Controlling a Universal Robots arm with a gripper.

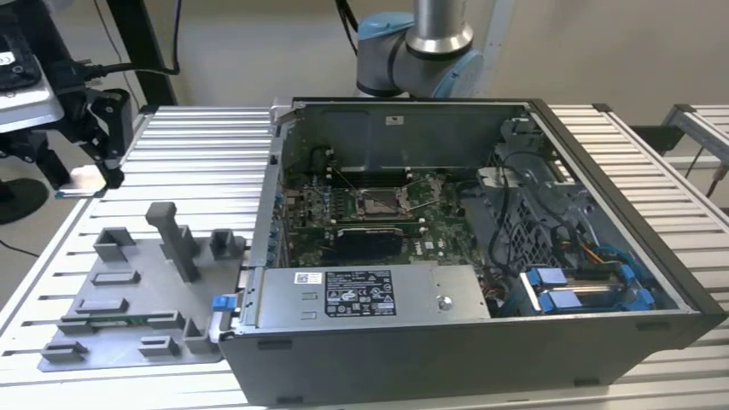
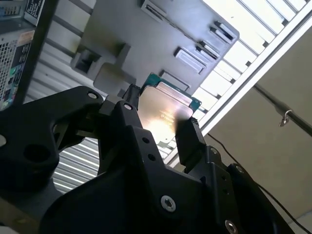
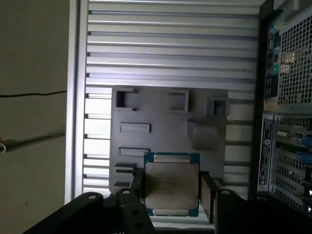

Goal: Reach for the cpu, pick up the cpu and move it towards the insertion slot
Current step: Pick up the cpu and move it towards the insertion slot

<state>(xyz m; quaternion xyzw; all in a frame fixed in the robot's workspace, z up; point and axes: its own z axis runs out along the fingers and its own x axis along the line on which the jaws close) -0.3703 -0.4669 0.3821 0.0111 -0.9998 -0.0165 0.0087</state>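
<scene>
Black hand (image 3: 172, 192) pinches the cpu (image 3: 171, 183) flat above the grey tray (image 3: 161, 105); the insertion slot (image 1: 378, 202) lies well apart to the exterior view's right, inside the computer case (image 1: 456, 350).

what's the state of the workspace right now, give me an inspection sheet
surface: slatted metal table, carrying the grey tray and the open computer case
job's things: cpu held over the tray, apart from the insertion slot, which sits in the green board inside the case
clutter: grey fixture blocks standing on the tray
grippers: gripper shut on the cpu
cables: wire bundle inside the case, toward the exterior view's right
surroundings: arm base behind the case
</scene>
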